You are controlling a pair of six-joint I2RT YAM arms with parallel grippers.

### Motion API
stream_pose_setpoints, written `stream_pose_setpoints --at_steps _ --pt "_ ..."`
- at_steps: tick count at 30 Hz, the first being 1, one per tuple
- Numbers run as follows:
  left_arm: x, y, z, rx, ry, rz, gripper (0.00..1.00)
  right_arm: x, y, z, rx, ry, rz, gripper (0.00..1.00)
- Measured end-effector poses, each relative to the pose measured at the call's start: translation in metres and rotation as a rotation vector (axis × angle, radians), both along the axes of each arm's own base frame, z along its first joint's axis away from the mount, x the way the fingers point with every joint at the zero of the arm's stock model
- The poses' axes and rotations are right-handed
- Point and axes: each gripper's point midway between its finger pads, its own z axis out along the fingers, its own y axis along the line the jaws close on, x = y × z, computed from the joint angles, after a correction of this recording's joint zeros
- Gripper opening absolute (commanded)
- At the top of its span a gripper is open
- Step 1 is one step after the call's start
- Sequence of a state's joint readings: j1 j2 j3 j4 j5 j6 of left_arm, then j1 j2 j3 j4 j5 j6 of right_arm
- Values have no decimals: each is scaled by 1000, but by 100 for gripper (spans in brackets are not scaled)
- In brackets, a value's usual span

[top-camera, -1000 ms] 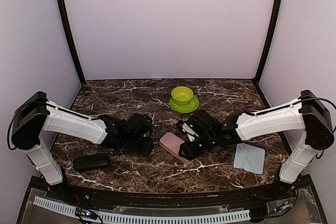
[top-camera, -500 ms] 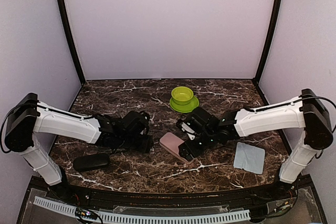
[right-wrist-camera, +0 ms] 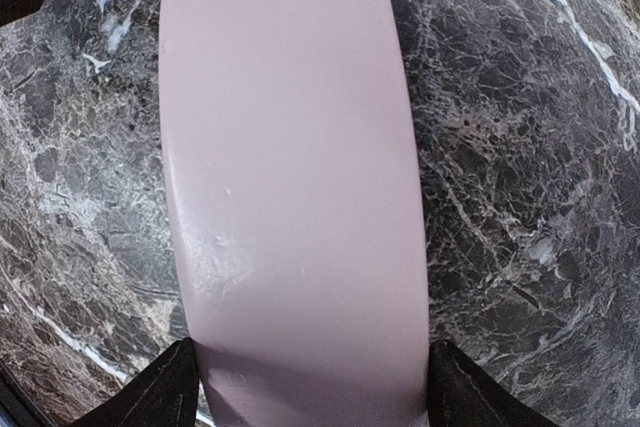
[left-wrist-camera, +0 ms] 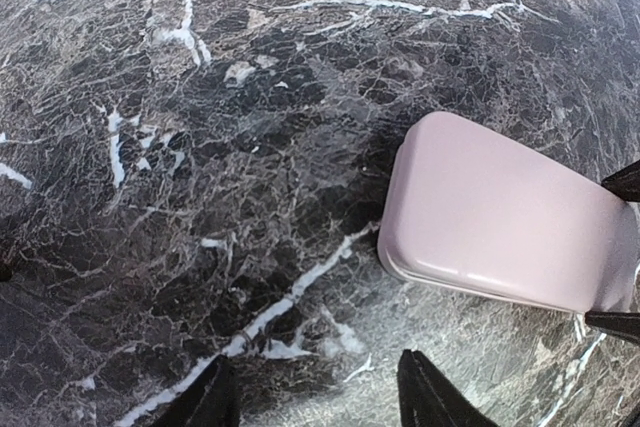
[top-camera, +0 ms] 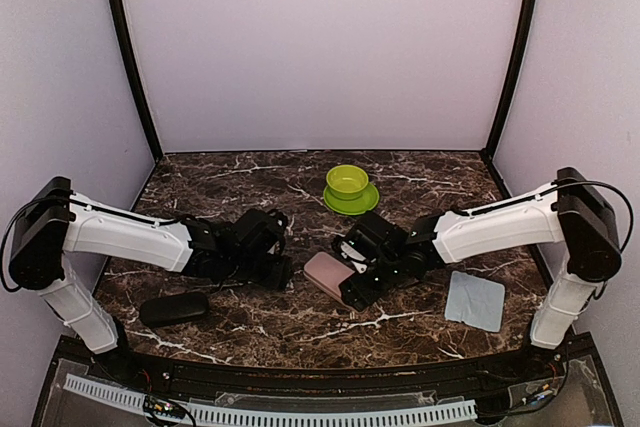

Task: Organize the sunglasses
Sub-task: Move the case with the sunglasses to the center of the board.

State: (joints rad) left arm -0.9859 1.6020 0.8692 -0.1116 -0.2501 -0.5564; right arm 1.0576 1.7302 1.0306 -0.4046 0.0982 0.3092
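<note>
Marble table (top-camera: pixel 200 182): left jaws gape over bare stone; right jaws straddle the pink case (right-wrist-camera: pixel 300 177), contact hard to tell.

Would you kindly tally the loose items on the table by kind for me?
Cases: 2, the pink case and the black case
Bowls: 1, the green bowl
Saucers: 1, the green saucer under the bowl
Cloths: 1, the pale grey-blue cloth
Total: 5
</note>
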Motion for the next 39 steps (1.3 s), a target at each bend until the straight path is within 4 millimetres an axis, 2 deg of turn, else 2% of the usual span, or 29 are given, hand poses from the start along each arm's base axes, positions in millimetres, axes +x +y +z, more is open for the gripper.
stream_pose_setpoints --at_steps 10,16,24,30,39 --pt "0 0 0 1 0 -3 57 -1 4 3 21 9 26 93" --pt "0 0 0 2 0 -3 57 0 7 5 32 13 35 95" --pt "0 0 0 8 -4 -11 57 11 20 -9 -10 5 66 83" --pt "1 0 -3 16 -1 -15 57 15 19 -18 -59 -1 78 78" --pt "5 0 -9 26 9 -8 57 20 14 -17 -98 -30 83 65"
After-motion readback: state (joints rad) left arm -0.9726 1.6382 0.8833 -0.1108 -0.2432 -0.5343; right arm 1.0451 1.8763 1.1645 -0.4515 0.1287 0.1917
